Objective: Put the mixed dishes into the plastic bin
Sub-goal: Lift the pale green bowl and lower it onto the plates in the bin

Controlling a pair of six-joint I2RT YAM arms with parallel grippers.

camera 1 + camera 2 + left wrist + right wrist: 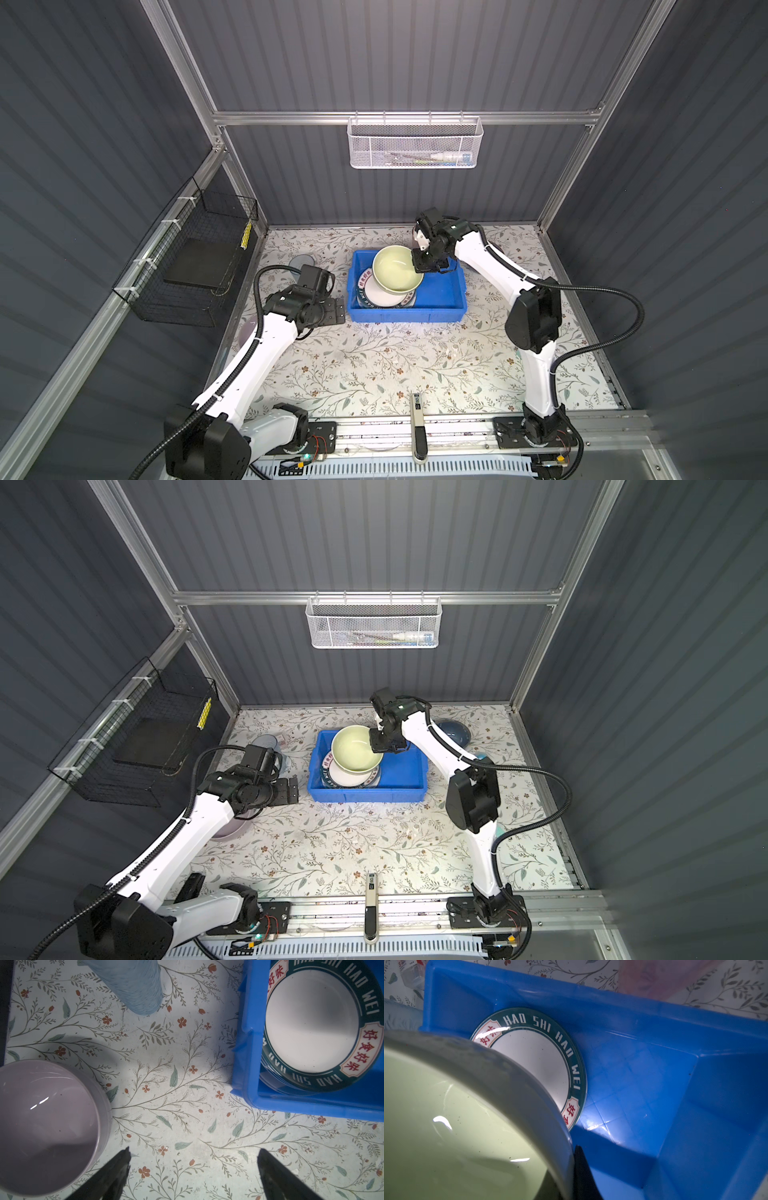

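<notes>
The green bowl [397, 268] is pinched at its rim by the right fingers [582, 1169] and held over the lettered plate [533, 1059] inside the bin [446, 293]. Whether the two touch cannot be told. The bowl is best levelled and lowered until it is seated on the plate, and released only then, so that it is not tipped. The left fingers [116, 1172] are spread wide and empty over the desk [176, 1084], beside the lilac bowl [45, 1126].

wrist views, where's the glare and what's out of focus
Right wrist view: bright glints inside the pale green bowl and on the plastic bin floor; the pink tumbler beyond the bin is a soft blur. Left wrist view: a short glare streak in the lilac bowl.
</notes>
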